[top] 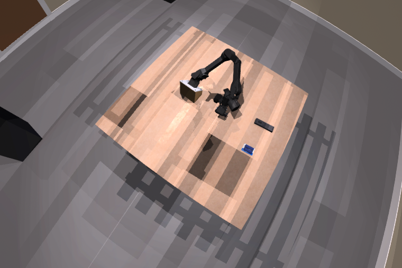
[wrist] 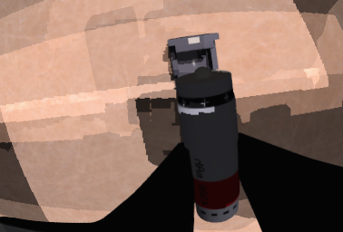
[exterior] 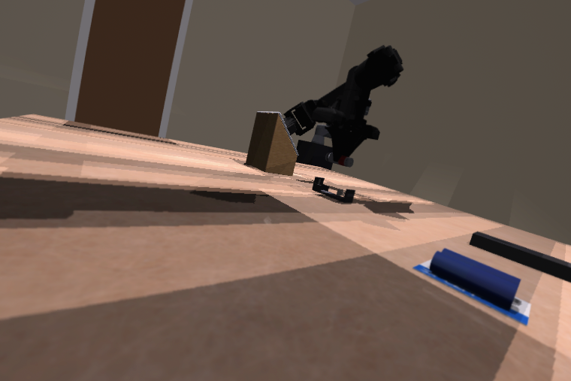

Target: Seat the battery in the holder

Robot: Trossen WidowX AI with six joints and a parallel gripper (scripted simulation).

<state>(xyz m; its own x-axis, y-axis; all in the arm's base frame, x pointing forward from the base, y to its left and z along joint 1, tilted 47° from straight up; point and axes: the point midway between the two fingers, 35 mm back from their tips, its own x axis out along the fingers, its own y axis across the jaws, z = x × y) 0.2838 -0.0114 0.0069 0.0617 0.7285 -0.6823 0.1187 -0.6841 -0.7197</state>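
Observation:
My gripper [wrist: 210, 147] [exterior: 340, 156] [top: 221, 111] is shut on the battery [wrist: 207, 131] [exterior: 345, 161], a dark grey cylinder with a red band near its near end. Its rounded terminal end points away from me toward the holder [wrist: 192, 54] [exterior: 333, 194]. The holder is a small black open cradle lying flat on the wooden table [top: 162, 135] [exterior: 138, 238]. In the exterior view the battery hangs clear above the table, a little behind and above the holder. In the wrist view the battery's far tip overlaps the holder's near edge. In the top view the gripper hides the holder.
A wooden wedge block [top: 190, 90] [exterior: 270, 148] carries the arm's base, left of the gripper. A black bar [top: 263, 125] [exterior: 521, 254] and a blue cylinder on a blue card [top: 248, 149] [exterior: 475, 277] lie to the right, well apart from the holder.

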